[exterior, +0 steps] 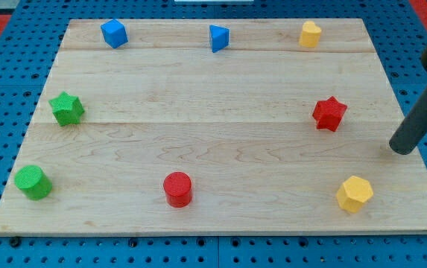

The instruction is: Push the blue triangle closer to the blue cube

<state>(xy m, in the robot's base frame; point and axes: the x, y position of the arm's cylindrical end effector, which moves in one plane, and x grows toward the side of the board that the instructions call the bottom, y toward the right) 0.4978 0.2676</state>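
The blue triangle (218, 37) lies near the top edge of the wooden board (220, 141), about the middle. The blue cube (114, 33) sits at the top left, well apart from the triangle. My tip (402, 150) rests on the board at the right edge, far below and to the right of both blue blocks. The red star (329, 113) lies to the tip's left, and the yellow hexagon (355, 194) lies below and left of it.
A yellow block (310, 34) sits at the top right. A green star (67, 109) is at the left, a green cylinder (32, 182) at the bottom left, a red cylinder (177, 189) at the bottom middle. Blue pegboard (4, 82) surrounds the board.
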